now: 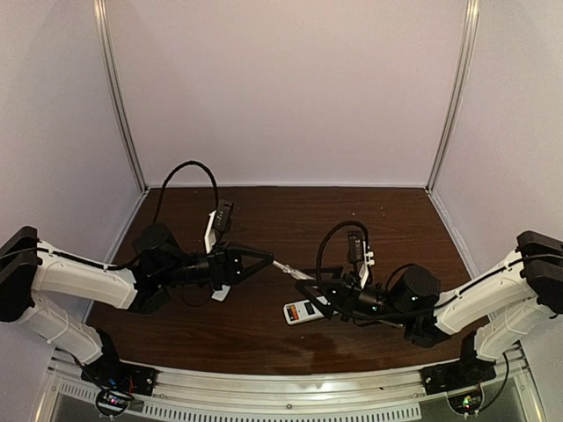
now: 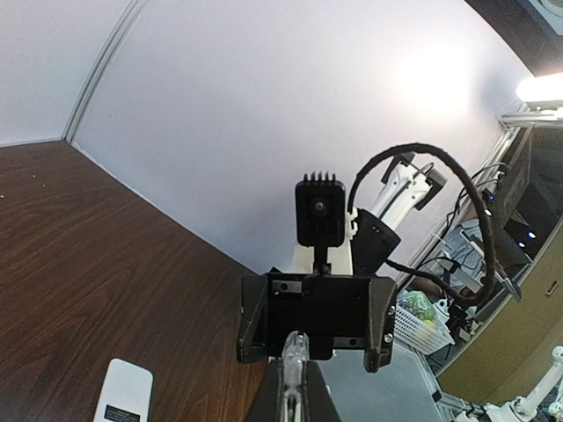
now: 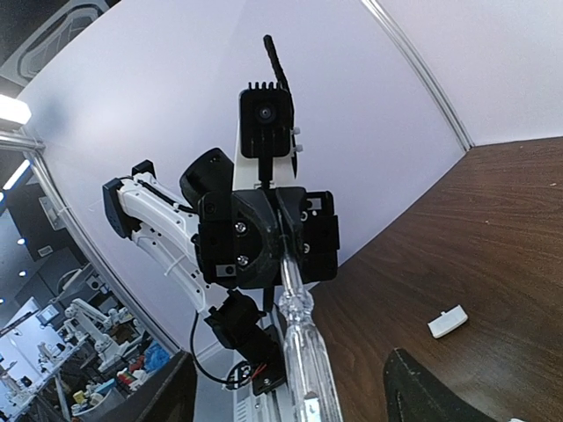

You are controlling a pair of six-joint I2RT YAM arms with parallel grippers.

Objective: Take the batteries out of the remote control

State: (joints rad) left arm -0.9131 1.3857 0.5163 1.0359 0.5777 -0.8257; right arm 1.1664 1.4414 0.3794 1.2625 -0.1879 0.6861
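Remote control [image 1: 299, 311] beside right pincer [image 1: 318, 290], tabletop [image 1: 290, 220] stretching beyond

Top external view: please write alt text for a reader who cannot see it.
Over a dark wooden table, the left claw is shut on a slim clear tool that points toward the open right claw. A white remote control lies by the right claw; a small white piece lies by the left claw.

The left tool [image 1: 268, 261] clamps a slim clear screwdriver [image 1: 288, 269] whose handle points toward the right tool [image 1: 313, 290]; the remote control [image 1: 299, 312] lies on the desk [image 1: 264, 215] just beside that right tool.
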